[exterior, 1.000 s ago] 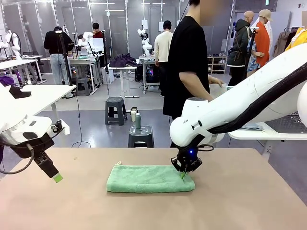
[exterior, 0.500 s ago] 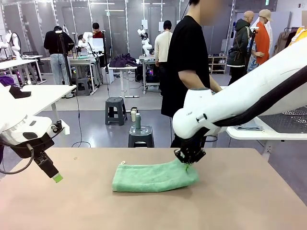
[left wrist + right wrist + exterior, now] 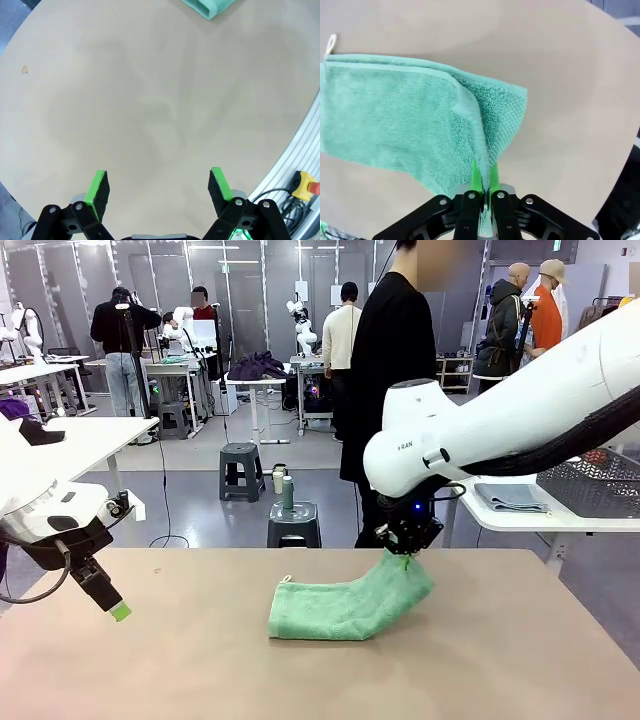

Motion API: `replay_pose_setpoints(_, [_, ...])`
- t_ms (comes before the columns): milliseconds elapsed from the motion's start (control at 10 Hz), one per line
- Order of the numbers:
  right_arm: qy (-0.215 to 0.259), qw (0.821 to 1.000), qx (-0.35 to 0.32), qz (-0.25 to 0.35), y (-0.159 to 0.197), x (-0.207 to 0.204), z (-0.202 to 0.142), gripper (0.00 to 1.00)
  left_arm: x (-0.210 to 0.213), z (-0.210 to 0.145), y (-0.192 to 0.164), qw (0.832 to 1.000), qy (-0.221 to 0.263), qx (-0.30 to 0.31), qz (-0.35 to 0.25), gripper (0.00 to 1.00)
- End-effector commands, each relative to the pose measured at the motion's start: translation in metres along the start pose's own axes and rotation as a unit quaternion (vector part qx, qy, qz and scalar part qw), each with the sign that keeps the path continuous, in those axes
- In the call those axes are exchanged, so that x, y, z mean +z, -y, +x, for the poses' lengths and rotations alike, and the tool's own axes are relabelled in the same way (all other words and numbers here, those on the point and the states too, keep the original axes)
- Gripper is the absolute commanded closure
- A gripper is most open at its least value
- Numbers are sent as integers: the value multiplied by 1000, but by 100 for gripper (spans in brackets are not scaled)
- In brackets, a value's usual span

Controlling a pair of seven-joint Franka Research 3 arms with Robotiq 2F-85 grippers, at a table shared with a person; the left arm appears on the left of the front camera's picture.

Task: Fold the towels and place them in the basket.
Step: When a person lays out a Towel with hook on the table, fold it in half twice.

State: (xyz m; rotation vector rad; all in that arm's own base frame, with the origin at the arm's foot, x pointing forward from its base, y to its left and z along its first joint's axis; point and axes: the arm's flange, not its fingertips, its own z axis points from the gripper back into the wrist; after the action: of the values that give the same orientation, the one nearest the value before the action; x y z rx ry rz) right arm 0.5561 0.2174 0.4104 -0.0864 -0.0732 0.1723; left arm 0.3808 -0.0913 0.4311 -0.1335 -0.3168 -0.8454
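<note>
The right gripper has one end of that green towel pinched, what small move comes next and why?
Probably move left, back over the rest of the towel. The right gripper is shut on one end of the folded mint-green terry towel, whose other end lies on the tan table; bringing the held end back over the rest helps fold the towel.

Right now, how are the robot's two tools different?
The left tool is open; the right tool is shut. The left tool holds nothing, while the right tool pinches the green towel and holds one end up off the table. Both have green pads.
</note>
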Motion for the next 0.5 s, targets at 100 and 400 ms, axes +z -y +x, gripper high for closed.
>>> replay_pose_setpoints(100, [5, 1000, 6, 1, -50, 13, 14, 100, -1, 0, 2, 1000, -5, 7, 7, 0])
replay_pose_setpoints(400, [-17, 999, 11, 37, -102, 13, 24, 100, -1, 0, 2, 1000, -5, 7, 7, 0])
